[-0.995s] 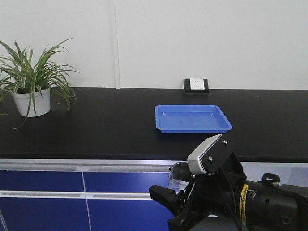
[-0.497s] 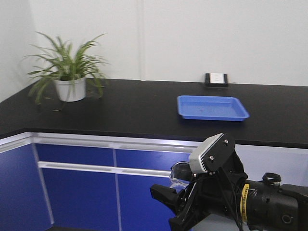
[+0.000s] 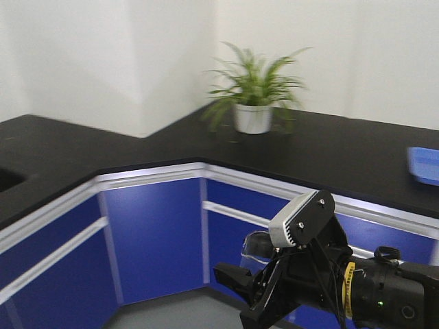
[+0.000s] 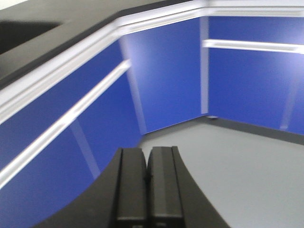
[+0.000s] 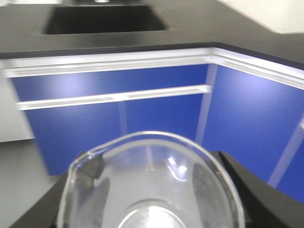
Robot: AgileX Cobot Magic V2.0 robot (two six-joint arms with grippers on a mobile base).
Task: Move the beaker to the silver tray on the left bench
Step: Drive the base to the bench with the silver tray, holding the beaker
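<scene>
- Glass, clear and with nothing inside, the beaker (image 5: 152, 190) sat clamped in the right gripper (image 3: 255, 266), off the bench, before the blue cabinet fronts (image 3: 154, 233) below its front edge.
- The left gripper (image 4: 147, 156) was closed, fingers pressed together on nothing.
- The black left bench (image 3: 48, 154) met another at an inside corner; a potted plant (image 3: 254, 103) stood near the other's back edge, a blue tray (image 3: 425, 164) farther right.
</scene>
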